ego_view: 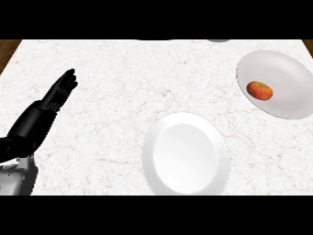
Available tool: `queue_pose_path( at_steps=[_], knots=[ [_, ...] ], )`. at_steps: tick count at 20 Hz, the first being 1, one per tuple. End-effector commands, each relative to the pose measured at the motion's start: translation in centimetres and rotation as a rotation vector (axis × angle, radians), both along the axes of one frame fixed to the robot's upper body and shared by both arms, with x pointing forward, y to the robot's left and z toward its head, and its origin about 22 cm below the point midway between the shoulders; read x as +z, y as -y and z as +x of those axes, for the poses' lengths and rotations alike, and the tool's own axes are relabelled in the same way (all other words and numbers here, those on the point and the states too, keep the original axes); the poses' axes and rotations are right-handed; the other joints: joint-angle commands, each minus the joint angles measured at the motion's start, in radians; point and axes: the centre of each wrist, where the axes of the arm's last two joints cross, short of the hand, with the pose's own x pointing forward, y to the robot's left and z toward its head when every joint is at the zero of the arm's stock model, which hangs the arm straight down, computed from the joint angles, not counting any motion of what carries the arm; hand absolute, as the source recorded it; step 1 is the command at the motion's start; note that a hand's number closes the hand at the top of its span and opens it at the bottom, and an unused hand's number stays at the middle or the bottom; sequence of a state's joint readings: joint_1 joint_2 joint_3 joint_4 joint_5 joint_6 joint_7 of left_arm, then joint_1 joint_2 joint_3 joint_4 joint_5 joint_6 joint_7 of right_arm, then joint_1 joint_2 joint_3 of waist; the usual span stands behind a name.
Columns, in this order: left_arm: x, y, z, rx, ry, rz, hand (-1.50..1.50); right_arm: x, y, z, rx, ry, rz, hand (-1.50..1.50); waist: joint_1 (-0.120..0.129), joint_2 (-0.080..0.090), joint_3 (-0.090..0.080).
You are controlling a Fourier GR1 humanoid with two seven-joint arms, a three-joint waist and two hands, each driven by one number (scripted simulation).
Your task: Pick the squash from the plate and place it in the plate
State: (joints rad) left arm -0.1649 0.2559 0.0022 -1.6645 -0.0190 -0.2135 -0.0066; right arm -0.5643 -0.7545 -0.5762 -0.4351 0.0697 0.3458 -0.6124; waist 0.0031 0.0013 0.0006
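Lying on the far plate (pixel 291 69), squash (pixel 259 90) points up-left to down-right.

Light: bright, even, diffuse over the white marble desk (pixel 118 92).
Shadows: barely any.
Glare: none.
Distortion: plates stretched oval.

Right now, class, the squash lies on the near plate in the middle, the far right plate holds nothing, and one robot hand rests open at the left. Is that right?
No. In the head view the squash lies on the far right plate; the near plate holds nothing. The robot hand at the left is open, as stated.
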Motion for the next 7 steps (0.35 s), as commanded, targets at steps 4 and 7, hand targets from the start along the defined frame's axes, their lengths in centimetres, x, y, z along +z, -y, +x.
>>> queue_pose_path(
  at_steps=[4,7],
  knots=[
    [0.4,1.7,0.5,-0.002,0.011,-0.016,0.0,0.0,3.0,-3.6,0.029,-0.003,-0.022,-1.5,0.005,0.002,0.001],
    [0.4,0.8,1.4,-0.002,-0.009,0.013,0.0,0.4,2.8,-3.6,0.097,-0.023,-0.025,-1.5,-0.002,0.0,0.0]
  ],
)
